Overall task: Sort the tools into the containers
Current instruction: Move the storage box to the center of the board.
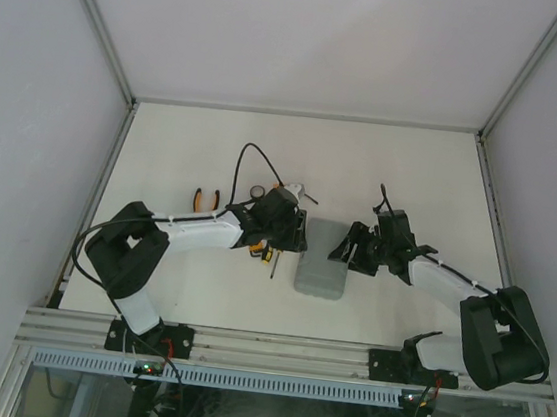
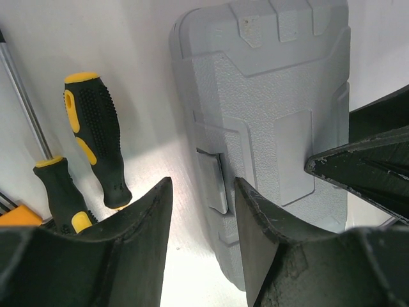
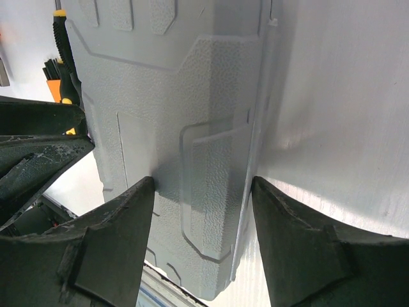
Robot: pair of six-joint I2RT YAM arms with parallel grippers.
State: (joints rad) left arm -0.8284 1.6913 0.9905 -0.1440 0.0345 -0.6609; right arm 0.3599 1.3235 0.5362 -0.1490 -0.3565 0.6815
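Grey tool case (image 1: 320, 269) lies lengthwise near-to-far between left gripper (image 1: 300, 238) and right gripper (image 1: 349, 252), jaws spread.

Flat grey plastic rectangular tool case (image 1: 320, 274), closed, lying on the white desk (image 1: 413, 174). Left gripper (image 1: 293, 238) just beside its left edge, right gripper (image 1: 342, 248) over its upper right corner; contact not clear from up here. Orange-and-black handled pliers (image 1: 206, 200) and small black ring (image 1: 257, 188) farther left. Yellow-and-black handles, probably screwdrivers (image 1: 265, 254), partly under the left gripper.
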